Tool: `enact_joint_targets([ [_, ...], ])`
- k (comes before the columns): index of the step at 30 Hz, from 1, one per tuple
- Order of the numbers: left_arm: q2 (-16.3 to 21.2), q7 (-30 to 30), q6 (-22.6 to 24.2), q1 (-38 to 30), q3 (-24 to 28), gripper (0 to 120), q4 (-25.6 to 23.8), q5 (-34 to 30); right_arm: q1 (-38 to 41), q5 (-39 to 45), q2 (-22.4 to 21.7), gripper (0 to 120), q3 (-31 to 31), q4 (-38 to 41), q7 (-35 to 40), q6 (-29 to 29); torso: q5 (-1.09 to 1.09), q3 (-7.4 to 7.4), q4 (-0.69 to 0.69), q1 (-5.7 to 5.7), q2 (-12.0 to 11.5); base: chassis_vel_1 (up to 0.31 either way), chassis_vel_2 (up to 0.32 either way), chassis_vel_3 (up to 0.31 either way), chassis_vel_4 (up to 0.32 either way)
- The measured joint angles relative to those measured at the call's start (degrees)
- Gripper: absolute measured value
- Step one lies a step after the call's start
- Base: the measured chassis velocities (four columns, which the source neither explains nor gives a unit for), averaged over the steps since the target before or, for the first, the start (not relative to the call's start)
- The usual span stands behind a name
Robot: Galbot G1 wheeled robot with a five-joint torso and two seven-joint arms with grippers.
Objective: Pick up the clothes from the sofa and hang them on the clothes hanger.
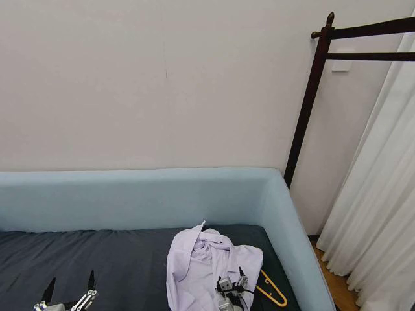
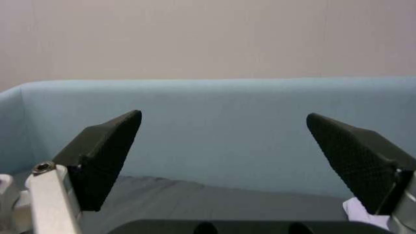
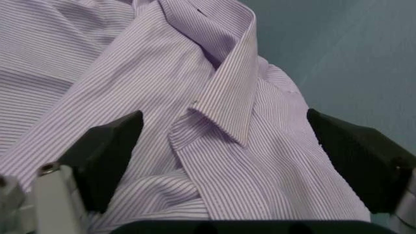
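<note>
Hiding part of hanger point(image 1: 275, 292): striped shirt point(image 1: 193, 264)

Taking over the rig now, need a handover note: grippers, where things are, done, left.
Left gripper: open, holding nothing, over the dark grey seat to the left of the shirt.
Right gripper: open, over the lilac striped cotton shirt, near its collar; nothing gripped.
The shirt lies crumpled on the light blue sofa, at its right end, with an orange plastic hanger sticking out beside it.
The dark wooden clothes rack stands right of the sofa.
Done: nothing lifted.
Left: grasp, lift, hang.
</note>
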Motion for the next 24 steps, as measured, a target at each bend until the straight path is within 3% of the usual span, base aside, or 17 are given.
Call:
enact_joint_targets([
  [5,0.0,0.0,-0.2,-0.1,0.0,100,0.3,-0.1,0.3,-0.3,-0.6,77,0.6,-0.5,0.0,0.0,0.00,0.00,0.00,0.00,0.0,0.000,0.000,0.000,0.000],
  [8,0.0,0.0,-0.2,-0.2,0.2,100,0.3,-0.1,0.5,-0.7,-0.9,61,1.1,-0.8,0.0,-0.1,0.00,0.00,0.00,0.00,0.0,0.000,0.000,0.000,0.000],
  [10,0.0,0.0,-0.2,-0.2,0.2,100,0.3,-0.1,0.5,-0.9,-1.0,58,1.2,-0.8,0.0,0.0,0.00,0.00,0.00,0.00,0.0,0.000,0.000,0.000,0.000],
  [13,0.1,0.0,-0.2,-0.3,0.2,100,0.5,-0.1,0.0,-1.2,-1.5,43,1.1,0.0,0.0,0.2,0.00,0.00,0.00,0.00,0.0,0.000,0.000,0.000,0.000],
  [18,0.0,0.0,-0.2,-0.4,0.3,100,0.5,-0.1,0.0,-1.3,-1.7,30,1.1,0.2,-0.1,0.6,0.01,0.00,0.00,0.00,0.0,0.000,0.000,0.000,0.000],
  [21,0.0,0.0,-0.2,-0.3,0.3,100,0.5,0.0,0.5,-0.4,-1.6,14,1.7,-0.1,-0.3,1.1,0.00,0.00,0.00,0.00,0.0,0.000,0.000,0.000,0.000],
  [24,0.0,0.0,-0.2,-0.3,0.3,100,0.5,0.0,0.7,0.4,-1.5,10,1.8,-0.2,-0.4,1.1,0.00,0.00,0.00,0.00,0.0,0.000,0.000,0.000,0.000],
])
